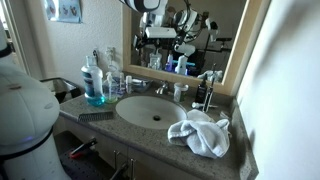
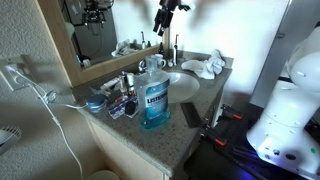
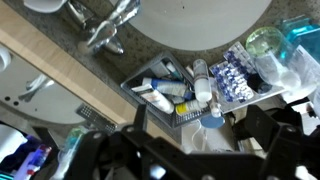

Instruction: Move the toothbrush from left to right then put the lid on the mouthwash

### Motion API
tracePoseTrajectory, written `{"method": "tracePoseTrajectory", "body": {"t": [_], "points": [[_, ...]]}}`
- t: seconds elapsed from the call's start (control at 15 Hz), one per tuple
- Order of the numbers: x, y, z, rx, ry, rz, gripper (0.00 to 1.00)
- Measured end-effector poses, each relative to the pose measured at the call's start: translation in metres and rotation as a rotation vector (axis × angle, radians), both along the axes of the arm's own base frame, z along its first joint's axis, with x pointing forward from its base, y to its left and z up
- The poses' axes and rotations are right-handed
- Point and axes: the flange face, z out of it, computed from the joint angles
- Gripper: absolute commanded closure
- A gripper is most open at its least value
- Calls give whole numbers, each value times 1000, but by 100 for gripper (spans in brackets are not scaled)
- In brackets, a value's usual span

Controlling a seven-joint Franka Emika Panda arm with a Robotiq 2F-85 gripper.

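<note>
The mouthwash (image 1: 93, 85), a tall clear bottle of bright blue liquid, stands on the counter beside the sink (image 1: 150, 110). It also shows in an exterior view (image 2: 153, 97), and part of it shows in the wrist view (image 3: 295, 35). My gripper (image 2: 168, 14) hangs high above the sink near the mirror, also seen in an exterior view (image 1: 151, 7). In the wrist view its dark fingers (image 3: 199, 120) are spread apart with nothing between them. A small round blue disc (image 3: 210, 113) lies below the basket; I cannot tell if it is the lid. I cannot make out the toothbrush.
A wire basket of tubes and small bottles (image 3: 170, 95) sits at the counter's back. The faucet (image 1: 163, 90) stands behind the sink. A white towel (image 1: 200, 132) lies crumpled on the counter. A black comb (image 1: 95, 116) lies by the front edge.
</note>
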Motion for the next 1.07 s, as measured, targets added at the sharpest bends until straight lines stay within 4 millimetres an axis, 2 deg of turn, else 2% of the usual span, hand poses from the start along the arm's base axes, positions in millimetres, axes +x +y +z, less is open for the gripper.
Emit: {"method": "tracePoseTrajectory", "body": {"t": [0.2,0.27,0.4,0.67,1.07], "points": [[1,49,61,12,-17,92,0],[1,66,73,13,-28,120,0],[1,95,82,11,-46,174,0],[3,136,65,2,-25,246,0],[11,170,24,-8,40,303,0]]}}
